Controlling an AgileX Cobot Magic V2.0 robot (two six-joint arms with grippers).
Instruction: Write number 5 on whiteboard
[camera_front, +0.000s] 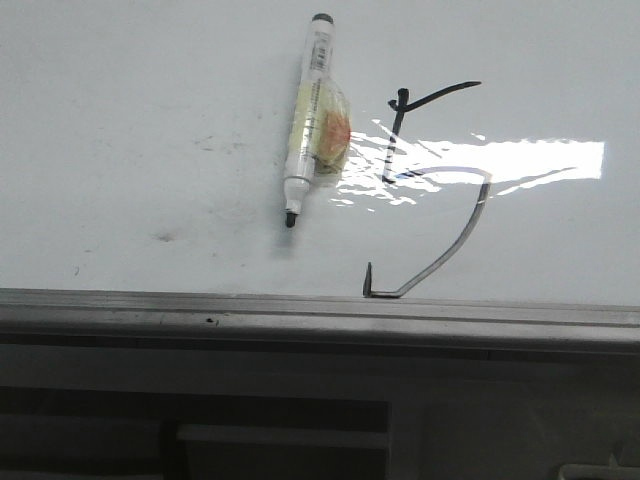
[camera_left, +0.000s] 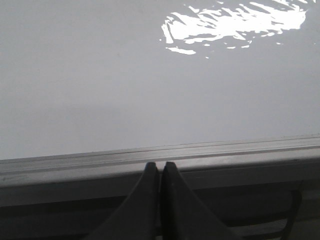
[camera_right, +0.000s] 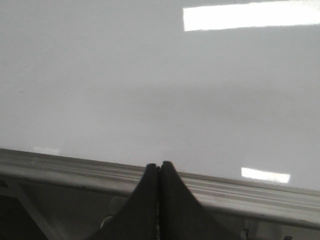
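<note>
Both claws, left gripper (camera_left: 159, 167) and right gripper (camera_right: 159, 167), clenched empty by the whiteboard (camera_front: 150, 100) frame; number 5 (camera_front: 440, 185) looks thin, angular, marker (camera_front: 312, 120) lying beside it.

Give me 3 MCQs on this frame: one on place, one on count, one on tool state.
1. Where does the marker lie?
A. left of the 5
B. right of the 5
C. off the whiteboard

2. How many markers are on the board?
A. one
B. two
C. three

3. How do the left tool and right tool stand?
A. both open
B. both shut, empty
C. left one holds the marker

Answers:
1 A: the front view shows it left of the strokes.
2 A: only one is visible.
3 B: in each wrist view the fingers meet with nothing between them.
</note>
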